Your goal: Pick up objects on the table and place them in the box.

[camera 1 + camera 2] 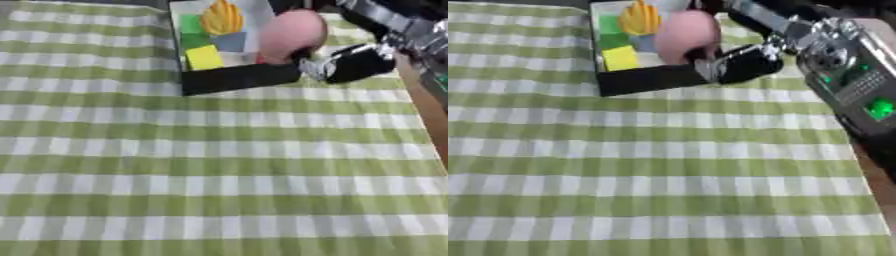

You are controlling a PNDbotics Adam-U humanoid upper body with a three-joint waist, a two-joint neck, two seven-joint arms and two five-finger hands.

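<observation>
Pink round object [291, 31] pinched by right robot hand [346, 65] over black box [241, 79], yellow block [204, 57] inside, green checked cloth [219, 170]

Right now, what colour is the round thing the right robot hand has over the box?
Pink, clearest in the left eye view.

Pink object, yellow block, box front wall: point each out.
pink object [293, 30], left eye view, its rounded middle
yellow block [205, 57], left eye view, top face
box [236, 79], left eye view, black front wall
</observation>
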